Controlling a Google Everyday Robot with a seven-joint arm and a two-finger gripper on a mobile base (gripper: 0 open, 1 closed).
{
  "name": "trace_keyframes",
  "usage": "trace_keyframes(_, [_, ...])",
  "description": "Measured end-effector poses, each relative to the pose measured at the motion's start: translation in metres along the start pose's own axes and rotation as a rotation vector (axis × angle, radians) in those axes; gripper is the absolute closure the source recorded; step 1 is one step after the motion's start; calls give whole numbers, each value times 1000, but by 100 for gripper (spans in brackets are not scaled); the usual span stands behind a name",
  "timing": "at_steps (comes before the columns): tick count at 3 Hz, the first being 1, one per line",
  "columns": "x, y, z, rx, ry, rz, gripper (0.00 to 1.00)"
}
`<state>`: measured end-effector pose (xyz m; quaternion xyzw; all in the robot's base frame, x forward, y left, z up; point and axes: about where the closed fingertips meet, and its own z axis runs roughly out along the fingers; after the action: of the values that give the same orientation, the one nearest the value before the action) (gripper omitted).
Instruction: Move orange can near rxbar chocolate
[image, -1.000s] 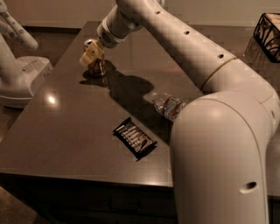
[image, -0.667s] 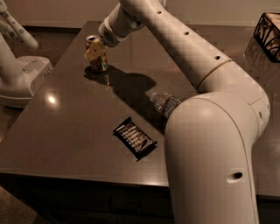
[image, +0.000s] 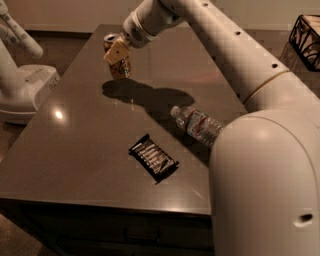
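Note:
The orange can (image: 120, 70) is at the far left part of the dark table (image: 75, 150), tilted and held slightly above the surface, with its shadow below it. My gripper (image: 118, 54) reaches in from the upper right and is shut on the can, a tan finger pad (image: 115, 51) lying across its upper side. The rxbar chocolate (image: 153, 157), a black wrapper with silvery stripes, lies flat near the table's front, well below and to the right of the can.
A clear plastic water bottle (image: 197, 125) lies on its side right of the bar. My arm (image: 260, 165) fills the right side. A white robot base (image: 25, 90) stands left of the table. A black wire basket (image: 305, 35) is at the top right.
The gripper and the can have shifted a little to the right and upward, and the can is more tilted. The bar and the bottle have not moved.

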<state>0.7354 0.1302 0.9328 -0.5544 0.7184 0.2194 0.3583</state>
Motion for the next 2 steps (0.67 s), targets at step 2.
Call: trace_keyframes(2, [26,60,-62,-97,26,-164,100])
